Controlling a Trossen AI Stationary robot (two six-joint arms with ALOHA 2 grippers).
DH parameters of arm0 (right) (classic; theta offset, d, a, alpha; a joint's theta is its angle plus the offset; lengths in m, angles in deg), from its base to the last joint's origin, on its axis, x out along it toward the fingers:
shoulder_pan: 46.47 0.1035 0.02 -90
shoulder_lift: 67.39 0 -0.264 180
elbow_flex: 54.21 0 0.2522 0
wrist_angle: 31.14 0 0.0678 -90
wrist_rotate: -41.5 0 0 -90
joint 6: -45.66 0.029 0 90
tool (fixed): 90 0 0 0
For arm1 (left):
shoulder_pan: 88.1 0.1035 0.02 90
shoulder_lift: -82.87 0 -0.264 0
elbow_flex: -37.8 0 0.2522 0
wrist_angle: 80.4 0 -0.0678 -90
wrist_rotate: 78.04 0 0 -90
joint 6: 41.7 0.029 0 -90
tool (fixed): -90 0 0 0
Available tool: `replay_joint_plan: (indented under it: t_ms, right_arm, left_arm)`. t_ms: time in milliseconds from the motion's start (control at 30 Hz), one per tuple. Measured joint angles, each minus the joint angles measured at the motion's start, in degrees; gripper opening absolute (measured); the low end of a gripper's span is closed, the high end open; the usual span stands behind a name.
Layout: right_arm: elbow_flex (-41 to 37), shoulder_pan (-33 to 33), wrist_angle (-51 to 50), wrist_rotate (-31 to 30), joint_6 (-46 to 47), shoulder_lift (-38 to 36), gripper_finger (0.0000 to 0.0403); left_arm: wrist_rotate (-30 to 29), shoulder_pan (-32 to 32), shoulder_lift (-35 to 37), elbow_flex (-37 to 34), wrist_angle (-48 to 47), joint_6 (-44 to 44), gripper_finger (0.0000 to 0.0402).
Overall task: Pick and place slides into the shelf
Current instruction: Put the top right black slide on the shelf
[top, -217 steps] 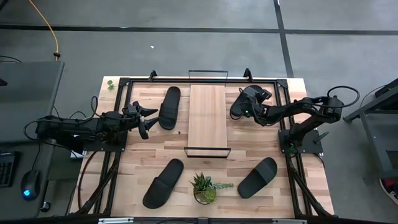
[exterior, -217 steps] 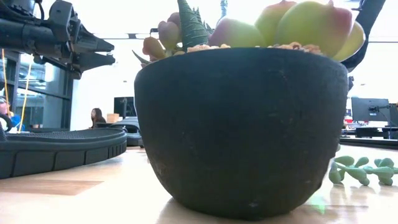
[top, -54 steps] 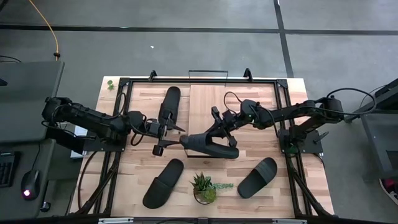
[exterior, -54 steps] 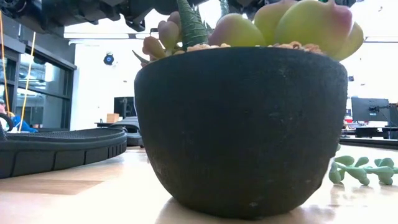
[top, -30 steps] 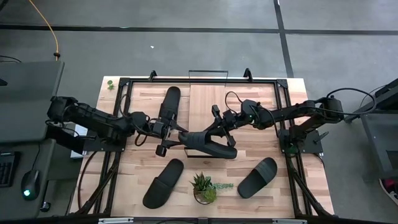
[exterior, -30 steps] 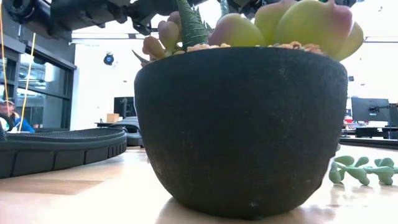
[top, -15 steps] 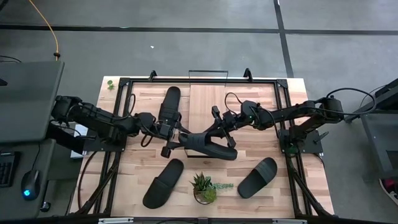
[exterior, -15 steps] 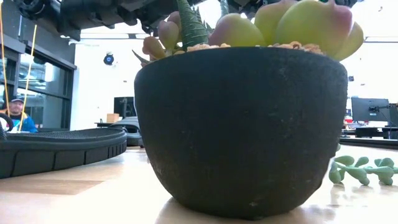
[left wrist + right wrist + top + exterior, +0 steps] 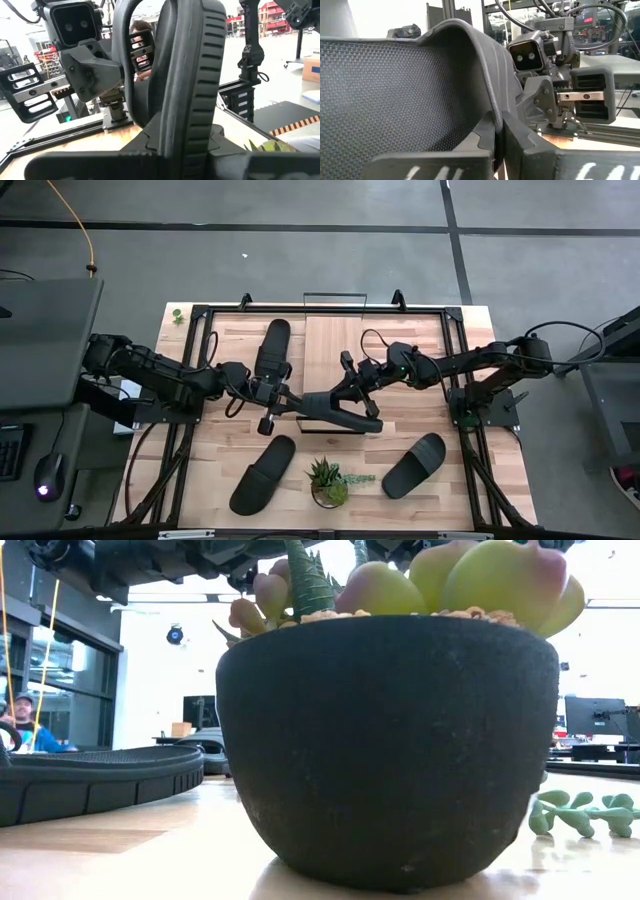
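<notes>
A: Fingers first, left gripper?
B: Closed on one end of the held sandal, sole edge clamped between them in the left wrist view.
A: Right gripper?
B: Fingers pinched shut on that sandal's strap. Both arms hold the same sandal, lifted over the middle of the tabletop, at the near end of the shelf.
A: Shelf position?
B: Light board with wire ends, running from the far edge of the tabletop toward the middle. Nothing lies on the visible board.
A: Other sandals?
B: One flat just left of the shelf near the far edge. One by the near edge, left of the potted plant. One by the near edge, right of the plant. All three apart from the shelf.
A: Low view?
B: Plant pot fills it, a sandal sole lies flat to one side, a person far back in the room.
</notes>
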Motion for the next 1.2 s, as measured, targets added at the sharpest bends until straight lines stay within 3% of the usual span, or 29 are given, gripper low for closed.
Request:
replay_joint_plan:
  t_ms: [267, 533, 667, 933, 1200]
  right_arm:
    - [0.0, -0.1, -0.4, -0.2, -0.3, 0.0, 0.0019]
    - [0.0, -0.4, -1.0, -0.6, -1.3, 0.0, 0.0085]
    - [0.0, -1.2, -1.4, -0.6, -1.3, 0.0, 0.0104]
    - [0.0, -4.0, -6.8, -0.5, -1.3, 0.0, 0.0108]
    - [0.0, -6.9, -13.6, -0.5, -1.1, -1.6, 0.0108]
  left_arm:
    - [0.4, 0.1, 0.0, 0.0, -0.8, 0.8, 0.0059]
    - [0.2, 0.1, 0.0, 0.0, -2.1, 0.9, 0.0028]
    - [0.0, 0.1, 0.0, 0.0, -3.0, 2.3, 0.0034]
    - [-3.9, 0.1, 0.0, 0.0, -6.0, 4.0, 0.0037]
    - [-9.9, 0.1, 6.2, 0.0, -16.2, 6.0, 0.0039]
